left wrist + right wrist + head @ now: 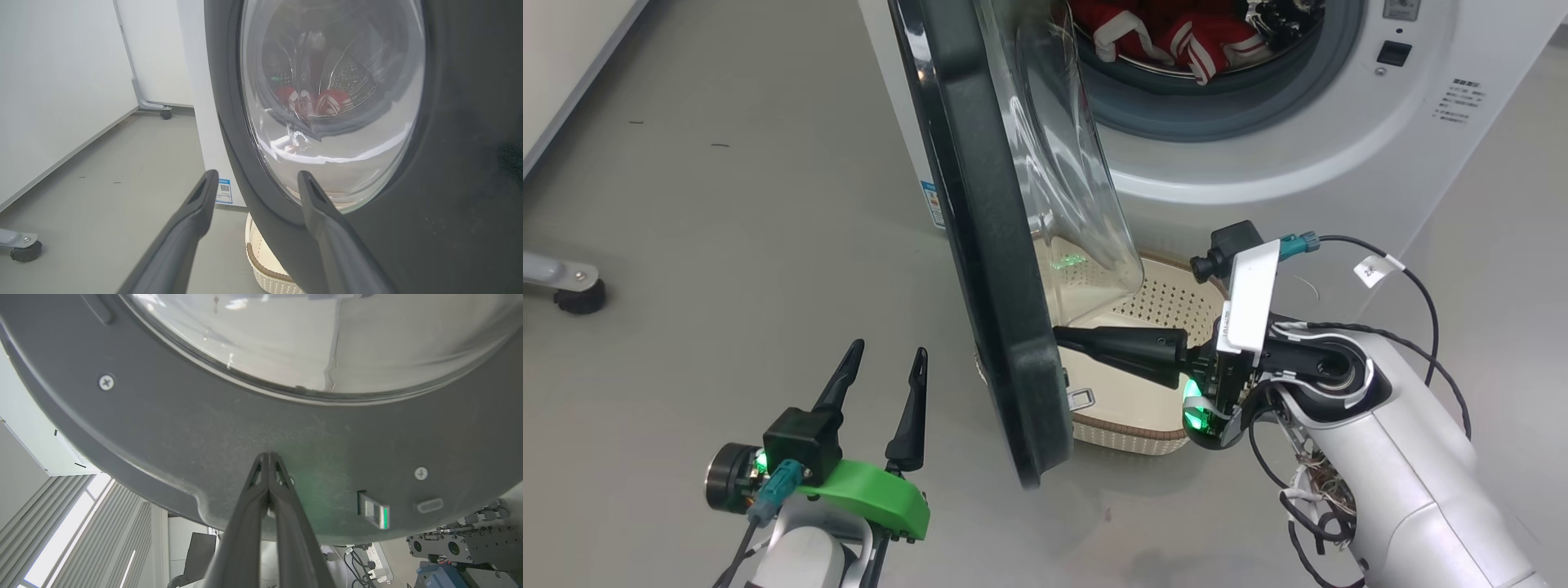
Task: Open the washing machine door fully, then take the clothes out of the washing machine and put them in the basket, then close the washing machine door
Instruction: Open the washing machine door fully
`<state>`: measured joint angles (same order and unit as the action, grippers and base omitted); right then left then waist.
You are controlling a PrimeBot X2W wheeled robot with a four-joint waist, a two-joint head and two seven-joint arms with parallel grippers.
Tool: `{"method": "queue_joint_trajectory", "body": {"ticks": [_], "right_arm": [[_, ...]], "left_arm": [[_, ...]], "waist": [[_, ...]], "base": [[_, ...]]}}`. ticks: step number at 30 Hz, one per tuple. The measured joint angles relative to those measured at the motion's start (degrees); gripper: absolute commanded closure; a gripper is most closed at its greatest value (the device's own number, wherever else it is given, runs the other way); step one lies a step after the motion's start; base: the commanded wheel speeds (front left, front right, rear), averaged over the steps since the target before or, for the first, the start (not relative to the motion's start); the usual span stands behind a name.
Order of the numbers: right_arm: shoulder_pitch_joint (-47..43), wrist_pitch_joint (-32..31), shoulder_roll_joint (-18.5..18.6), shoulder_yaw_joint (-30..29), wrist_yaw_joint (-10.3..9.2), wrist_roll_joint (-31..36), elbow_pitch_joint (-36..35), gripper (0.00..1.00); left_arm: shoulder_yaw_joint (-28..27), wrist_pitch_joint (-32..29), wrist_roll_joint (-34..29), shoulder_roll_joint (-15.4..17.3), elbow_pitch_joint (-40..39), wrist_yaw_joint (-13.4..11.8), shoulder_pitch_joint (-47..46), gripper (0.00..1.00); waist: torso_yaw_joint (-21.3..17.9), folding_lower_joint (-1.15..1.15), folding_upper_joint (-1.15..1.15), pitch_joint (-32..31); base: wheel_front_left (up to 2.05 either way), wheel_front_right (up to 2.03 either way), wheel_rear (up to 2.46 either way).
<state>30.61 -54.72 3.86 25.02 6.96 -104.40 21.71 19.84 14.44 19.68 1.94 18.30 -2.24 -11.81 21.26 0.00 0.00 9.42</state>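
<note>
Head view: 1 door [988,245] open, 1 basket [1129,430], red clothes [1176,37]; L fingers [913,408] apart, R fingers [1127,347] together.

I take this for a test lab rather than a home — 1 washing machine [1258,163] on bare grey floor [727,204], white partition panels [155,49] on castor feet [166,114], a power strip [376,563] and electronics gear [461,545].
</note>
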Motion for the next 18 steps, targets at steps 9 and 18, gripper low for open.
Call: {"method": "queue_joint_trajectory", "body": {"ticks": [9,18], "right_arm": [[-0.49,2.19,0.0,2.93,-0.04,-1.44,-1.71,1.0],[-0.77,5.15,-0.08,2.81,-0.04,-2.37,-2.38,1.0]], "left_arm": [[-0.78,0.0,0.21,0.02,-0.54,-0.51,0.51,0.0],[-1.14,0.0,0.42,0.02,-0.85,-0.58,0.73,0.0]], "waist": [[1.06,0.0,0.0,-0.06],[1.0,0.0,0.0,-0.1]], "base": [[0.0,0.0,0.0],[0.0,0.0,0.0]]}}
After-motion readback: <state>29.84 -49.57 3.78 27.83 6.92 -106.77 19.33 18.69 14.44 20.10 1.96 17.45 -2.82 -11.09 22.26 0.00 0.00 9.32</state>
